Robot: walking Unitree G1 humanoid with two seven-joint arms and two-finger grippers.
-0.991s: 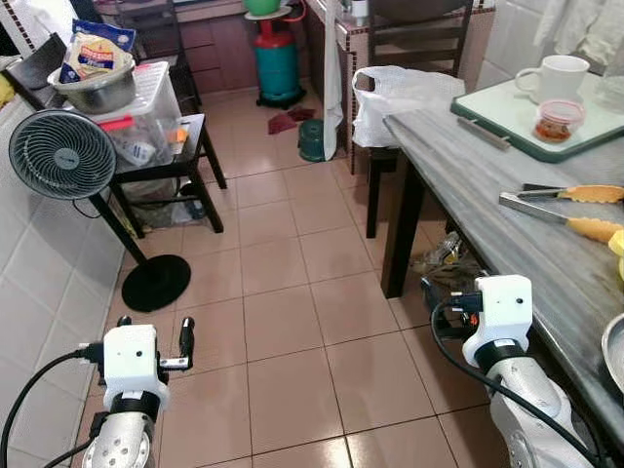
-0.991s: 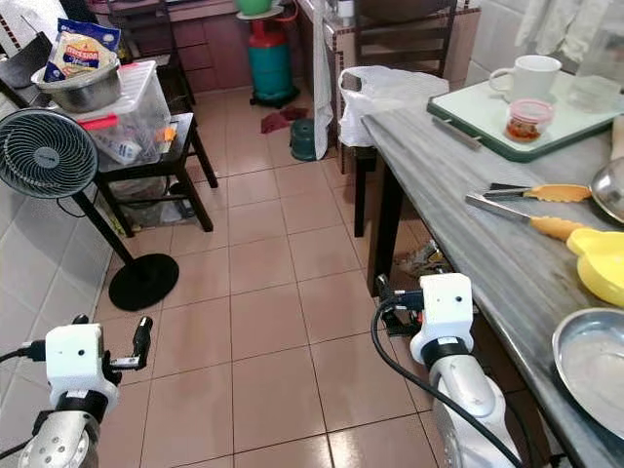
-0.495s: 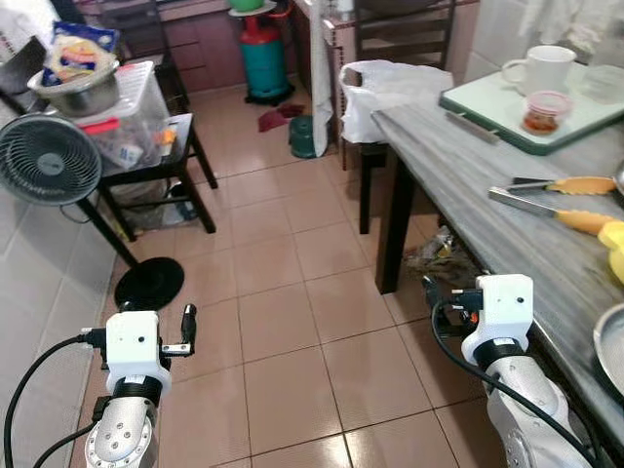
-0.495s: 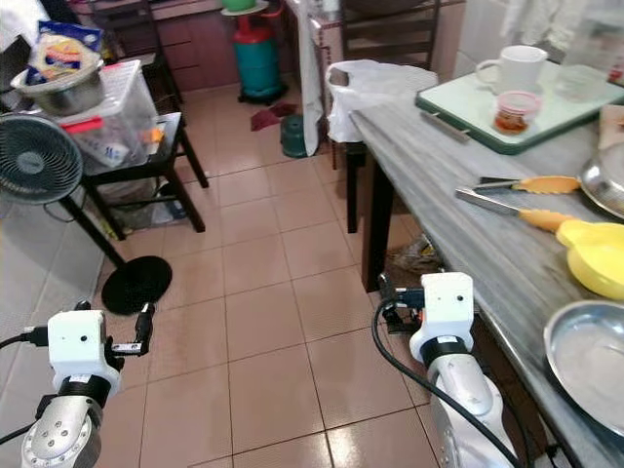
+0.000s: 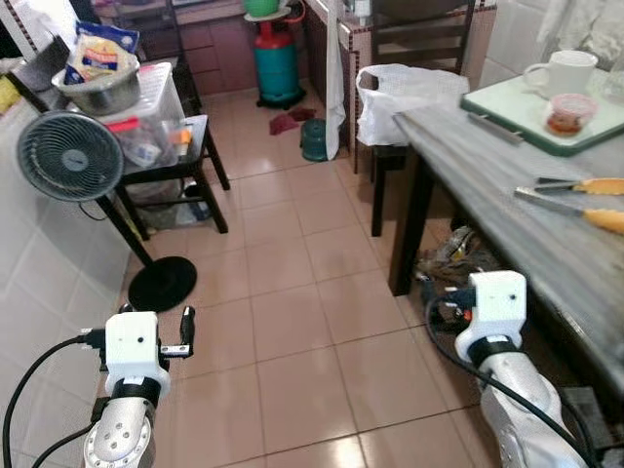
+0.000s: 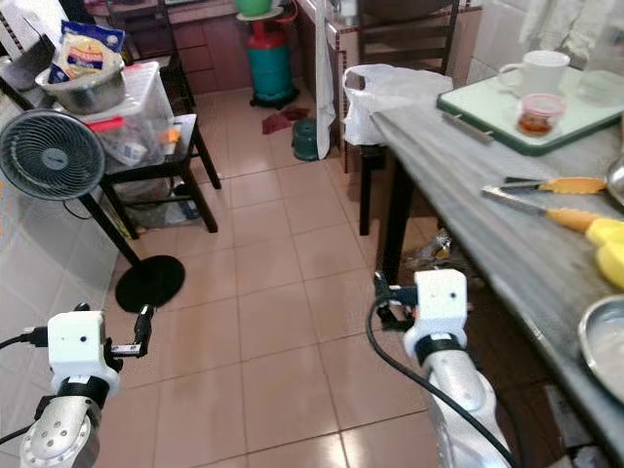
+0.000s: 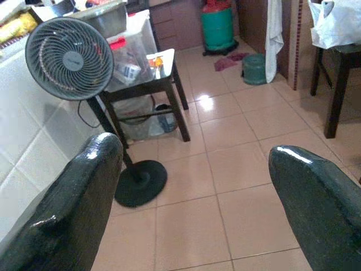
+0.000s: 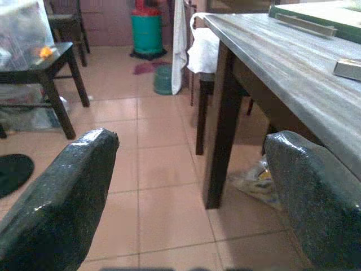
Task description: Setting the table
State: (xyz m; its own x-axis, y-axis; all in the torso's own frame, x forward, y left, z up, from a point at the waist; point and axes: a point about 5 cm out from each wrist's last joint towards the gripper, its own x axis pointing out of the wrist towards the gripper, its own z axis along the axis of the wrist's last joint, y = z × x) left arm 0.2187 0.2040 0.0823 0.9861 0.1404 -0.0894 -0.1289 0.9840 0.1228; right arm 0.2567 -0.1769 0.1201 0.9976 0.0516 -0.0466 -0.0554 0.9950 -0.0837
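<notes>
A long grey wooden table (image 5: 507, 185) runs along my right side. On its far end a green-rimmed tray (image 5: 507, 102) carries a white mug (image 5: 564, 70) and a small red-lidded jar (image 5: 568, 114). Yellow-handled tongs (image 5: 577, 185) lie nearer, then a yellow bowl (image 6: 609, 244) and a steel plate (image 6: 604, 351) at the picture's edge. My left gripper (image 7: 194, 197) hangs high over the floor tiles, open and holding nothing. My right gripper (image 8: 192, 192) is open too, beside the table, slightly above the tabletop's height.
A standing fan (image 5: 68, 156) and a black side table (image 5: 190, 161) with a plastic box and a steel bowl (image 5: 97, 88) stand at my left. A green gas cylinder (image 5: 278, 58) and a chair with a white bag (image 5: 409, 88) are farther ahead. Tiled floor lies between.
The whole picture has shifted, so the camera moved; the table sits further right in view. Both arms stay slightly above tabletop height with their fingers apart. Nothing on the table has moved.
</notes>
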